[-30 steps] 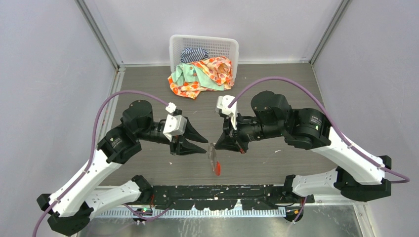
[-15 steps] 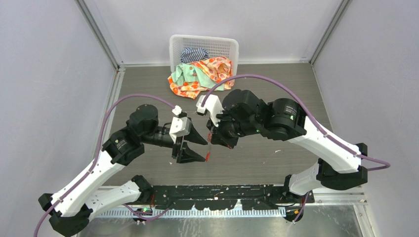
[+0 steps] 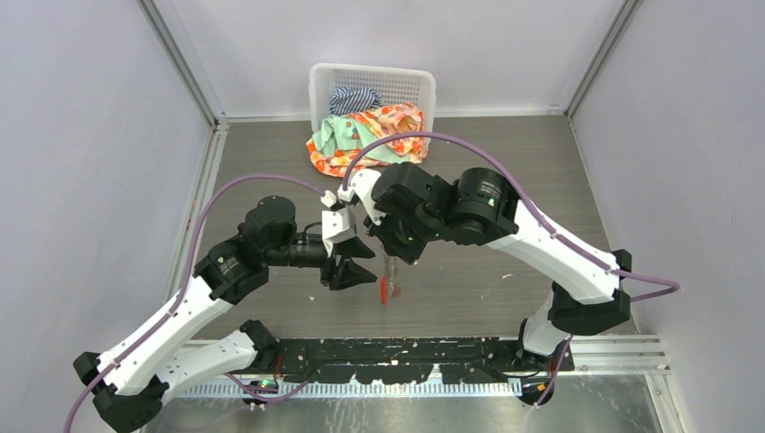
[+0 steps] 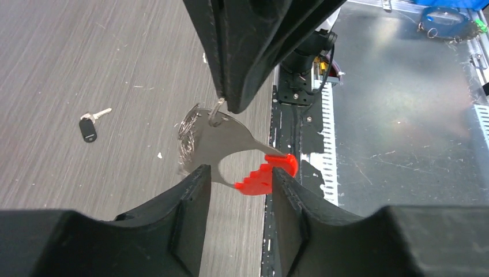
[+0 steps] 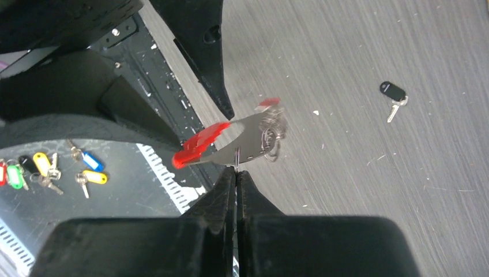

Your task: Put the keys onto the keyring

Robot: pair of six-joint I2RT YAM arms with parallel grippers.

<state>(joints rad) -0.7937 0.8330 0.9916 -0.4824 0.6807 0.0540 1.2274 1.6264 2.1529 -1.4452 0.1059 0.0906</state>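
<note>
right gripper (image 5: 235,172): fingers pressed tight together, pinching the thin wire loop at the top of the keyring, so that arm is carrying the whole bunch

keyring (image 5: 254,134): hangs straight off the right fingertips, clear of the table (image 4: 86,57). The fan of silvery bits sits on one side and the red tag (image 4: 264,176) sticks out the other way, toward the near edge.

left gripper (image 4: 239,172): partly open, holding nothing. The fingers point at the keyring's lower end, with the flat silver piece and the red tag still just beyond the fingertips.

black-headed key (image 4: 88,129): lies flat on the table, well apart from the keyring, off on its fan side. Neither gripper is on it.

red-headed key: honestly not sure. There's a small red blur (image 5: 268,103) right at the edge of the fan, but it's too smeared to say if that's the key, or if it's on the ring.

done: ring is picked up and presented between the two arms, that's about it

left: pretty much all the real work imo. The black key at least has to be grabbed, brought over and threaded on.
</note>
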